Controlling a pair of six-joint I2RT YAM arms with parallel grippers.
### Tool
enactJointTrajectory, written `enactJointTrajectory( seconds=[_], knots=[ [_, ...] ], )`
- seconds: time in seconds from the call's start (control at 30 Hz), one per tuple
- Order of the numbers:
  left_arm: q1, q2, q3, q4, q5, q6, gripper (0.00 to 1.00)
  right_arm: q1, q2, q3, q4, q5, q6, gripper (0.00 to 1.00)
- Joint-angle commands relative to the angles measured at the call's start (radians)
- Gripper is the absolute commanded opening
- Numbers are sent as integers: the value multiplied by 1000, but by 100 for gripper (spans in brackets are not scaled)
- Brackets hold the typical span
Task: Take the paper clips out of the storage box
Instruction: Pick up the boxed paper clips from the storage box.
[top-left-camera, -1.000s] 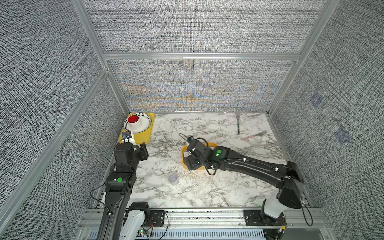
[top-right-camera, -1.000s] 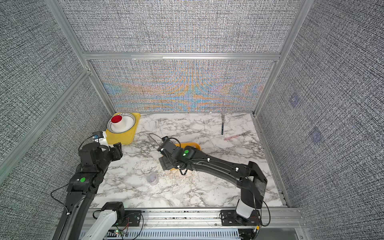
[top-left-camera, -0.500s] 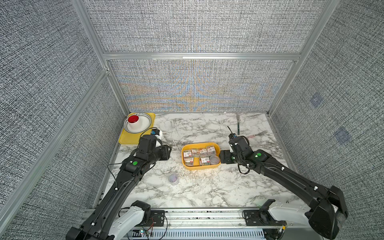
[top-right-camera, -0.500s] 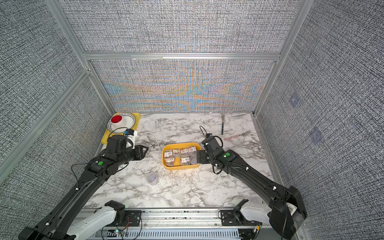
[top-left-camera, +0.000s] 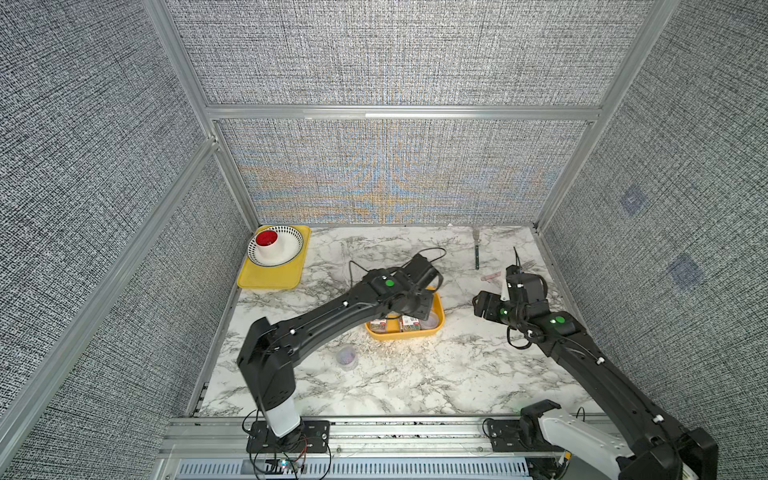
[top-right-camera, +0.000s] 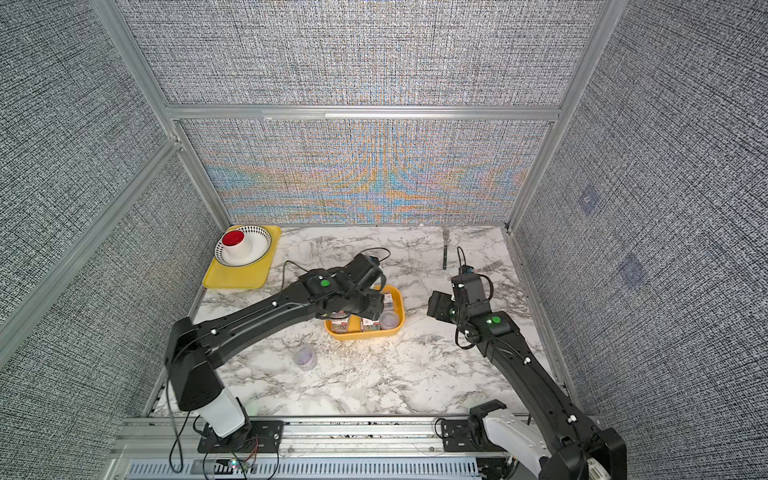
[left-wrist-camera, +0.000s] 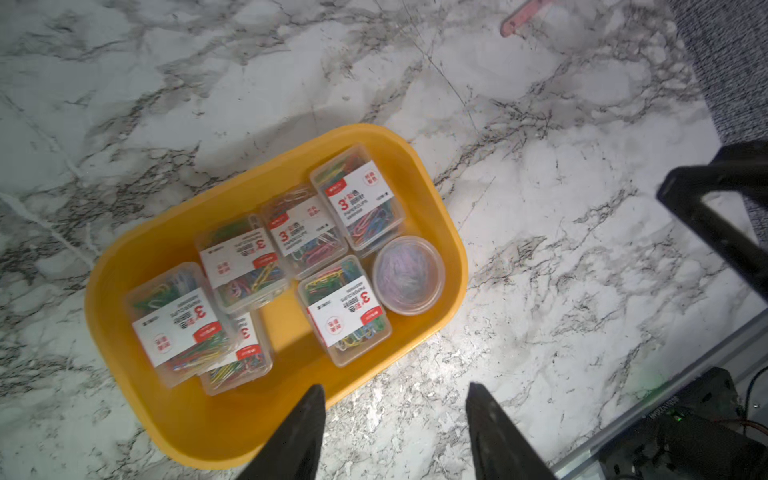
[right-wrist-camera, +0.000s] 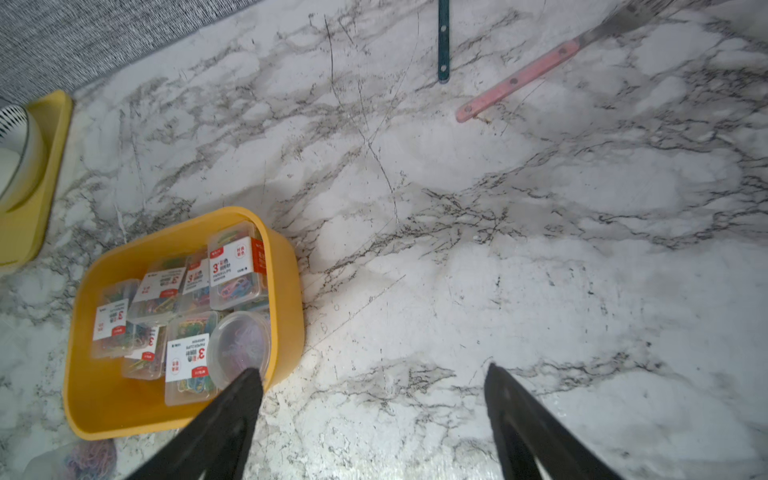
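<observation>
The orange storage box holds six small clear packs of paper clips that can be counted, plus one round tub of purple clips. Another round tub sits out on the table, near the box. The left gripper hangs over the box edge, partly open and holding nothing. The right gripper is beside the box, wide open with nothing in it. A yellow tray carries a bowl and a cup. The white marble table has grey woven walls around it.
</observation>
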Motion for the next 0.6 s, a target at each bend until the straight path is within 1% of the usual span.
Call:
enactJointTrajectory(
  seconds=[0.0, 0.13, 0.3, 0.4, 0.57],
  knots=[
    [-12, 104, 117, -139, -48, -9, 58, -25, -17, -16, -13, -21, -5, 87],
    [-18, 243, 258, -210, -22, 9, 58, -44, -25, -17, -31, -28, -21, 87],
    [-24, 375, 374, -300, -3, 20, 60, -63, -42, -26, -40, -35, -36, 87],
    [-30, 416, 403, -317, 8, 25, 61, -74, -47, -32, -40, -46, -44, 87],
    [-33, 460, 448, -355, -22, 36, 64, -83, -48, -39, -36, -60, -50, 87]
  ],
)
